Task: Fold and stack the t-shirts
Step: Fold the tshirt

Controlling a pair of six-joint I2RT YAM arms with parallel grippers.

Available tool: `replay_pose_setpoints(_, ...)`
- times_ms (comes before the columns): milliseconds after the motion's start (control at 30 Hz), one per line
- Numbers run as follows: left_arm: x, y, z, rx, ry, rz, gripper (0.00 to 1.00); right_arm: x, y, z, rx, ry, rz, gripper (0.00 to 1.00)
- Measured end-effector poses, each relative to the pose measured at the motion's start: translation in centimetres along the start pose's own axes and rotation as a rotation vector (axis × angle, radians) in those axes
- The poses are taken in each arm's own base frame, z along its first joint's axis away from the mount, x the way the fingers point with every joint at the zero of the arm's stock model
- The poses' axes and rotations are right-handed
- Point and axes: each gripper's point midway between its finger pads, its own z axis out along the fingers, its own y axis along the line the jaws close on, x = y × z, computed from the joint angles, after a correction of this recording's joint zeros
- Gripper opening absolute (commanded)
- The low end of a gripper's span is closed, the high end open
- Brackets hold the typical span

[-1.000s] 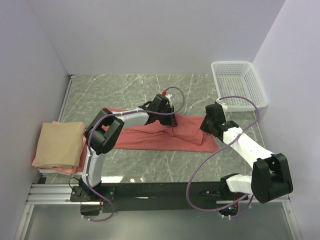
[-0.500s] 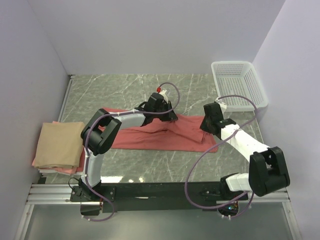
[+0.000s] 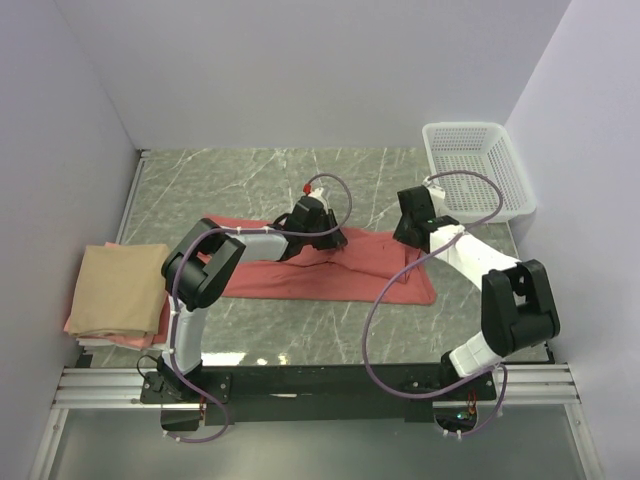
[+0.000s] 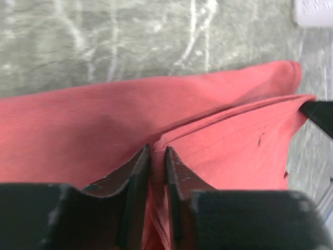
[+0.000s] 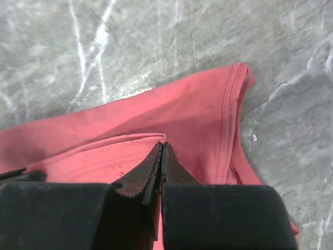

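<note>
Since a second ago the left gripper [image 3: 332, 238] and right gripper [image 3: 410, 243] have shifted away from the bases. From above, the salmon-red t-shirt [image 3: 320, 282] lies beneath them with its long axis left-right. The left arm [image 3: 200, 265] is sharply bent and the right arm [image 3: 480, 265] bent too. On the left wrist, the fingers pinch a cloth fold, with the shirt spreading ahead. On the right wrist, the fingers are pressed together on a hem, and the shirt's end points ahead-right.
</note>
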Motion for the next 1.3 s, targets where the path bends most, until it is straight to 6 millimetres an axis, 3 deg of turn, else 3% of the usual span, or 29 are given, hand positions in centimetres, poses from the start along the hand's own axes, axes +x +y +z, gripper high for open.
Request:
replay_pose_setpoints(167,-0.8,0.9,0.0,-0.05,-0.046,-0.003,0.39,0.8,-0.2,1.3,0.031,0.03,-0.018,0.01)
replay_pose_setpoints(267,-1.6,1.0,-0.3,-0.072,-0.076,0.006,0.5,0.7,-0.1,1.7,0.036,0.032,-0.023,0.1)
replay_pose_setpoints(400,-3.3,0.9,-1.6,-0.099,-0.127,0.019,0.55,0.0,0.1,1.6,0.039,0.027,-0.028,0.56)
replay_pose_setpoints(533,-5.4,0.2,-3.9,-0.119,-0.179,0.03,0.5,-0.9,0.4,0.8,0.034,0.014,-0.033,0.63)
replay_pose_setpoints(633,-6.5,-1.0,-5.4,-0.116,-0.208,0.043,0.31,-1.6,0.5,-0.9,0.011,-0.001,-0.024,0.58)
replay_pose_setpoints(667,-6.5,-1.3,-5.7,-0.115,-0.211,0.049,0.19,-2.0,0.8,-1.6,-0.01,-0.012,-0.014,0.55)
replay_pose_setpoints(800,-4.2,-2.4,-5.5,-0.112,-0.163,0.089,0.01,-1.8,2.1,-3.7,-0.101,-0.036,0.019,0.49)
replay_pose_setpoints(967,-1.1,-2.8,-4.6,-0.117,-0.093,0.116,0.01,2.5,2.7,-3.0,-0.154,0.057,0.017,0.47)
replay_pose_setpoints(1133,2.1,-0.5,-3.6,-0.175,-0.022,0.118,0.01,6.8,1.5,-1.2,-0.128,0.171,0.015,0.45)
replay_pose_setpoints(1300,5.0,1.5,-3.4,-0.227,0.023,0.087,0.01,8.3,0.8,-0.9,-0.116,0.204,0.022,0.45)
